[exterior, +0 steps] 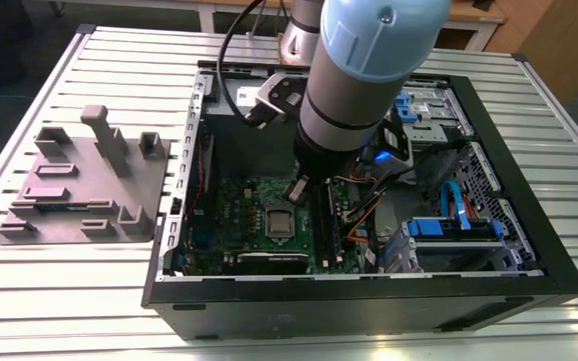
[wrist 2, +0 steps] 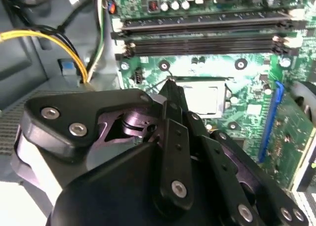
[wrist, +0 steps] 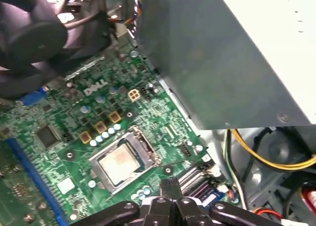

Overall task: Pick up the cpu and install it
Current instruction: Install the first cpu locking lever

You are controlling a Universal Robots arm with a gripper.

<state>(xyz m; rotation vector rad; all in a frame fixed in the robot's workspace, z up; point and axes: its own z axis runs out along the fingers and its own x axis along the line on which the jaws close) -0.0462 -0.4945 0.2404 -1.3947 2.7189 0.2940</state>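
cpu, small square silver-grey chip (wrist: 118, 161), sits in green motherboard (wrist: 74, 132) socket; my gripper (wrist: 171, 184) hangs above, fingers together, empty.

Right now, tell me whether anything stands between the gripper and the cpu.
Nothing visible does. The gripper hangs over the board beside the socket; the cpu lies in the socket, top exposed.

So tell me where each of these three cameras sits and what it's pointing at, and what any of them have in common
Exterior view: off the arm, above the open computer case, looking down on it; the arm shows.
Second wrist view: on the arm, looking along the end effector at the motherboard.
First wrist view: on the arm, looking down at the motherboard, with the end effector at the picture's edge.
Shared: all three show the cpu lying in its socket.
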